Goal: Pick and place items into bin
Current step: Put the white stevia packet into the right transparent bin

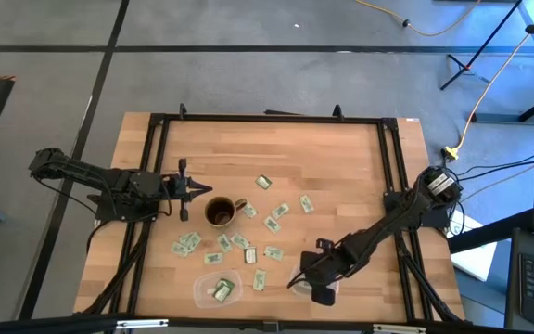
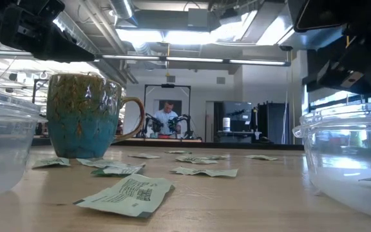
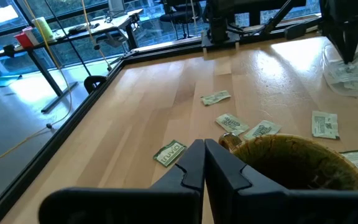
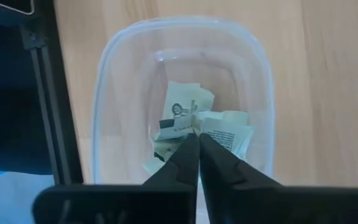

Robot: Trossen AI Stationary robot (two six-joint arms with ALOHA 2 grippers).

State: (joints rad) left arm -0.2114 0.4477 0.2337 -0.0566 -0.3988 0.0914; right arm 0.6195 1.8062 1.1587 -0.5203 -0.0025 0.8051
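Right gripper [image 4: 197, 138] hung over a clear bin [image 4: 104, 93] near the table's front edge, at about 5 o'clock from the mug [image 1: 221, 212]. Its jaws were nearly together, tips just above the packets in that bin [image 4: 182, 118]; whether they pinched one could not be told from the wrist view. At least three crumpled packets lay inside.

A second clear bin [image 1: 217, 288] sat at 6 o'clock from the mug, with a packet or two in it.

Left gripper [image 3: 204, 158] waited between 10 and 11 o'clock of the mug, fingers pressed together, holding nothing, tips just short of the rim.

The mug, brown and teal glazed, stood upright mid-table, handle toward 3 o'clock.

Loose packets [image 1: 186, 243] were scattered from 1 o'clock round to 7 o'clock of the mug, all flat on the wood: small pale green and white rectangles with dark print. One [image 2: 126, 195] lay close to the low camera.

Table [image 1: 341, 158] was light wood planks in a black frame. Beyond it were grey floor and yellow cable [image 1: 489, 70]; far back in the room, a person [image 2: 167, 119] stood by another rig.
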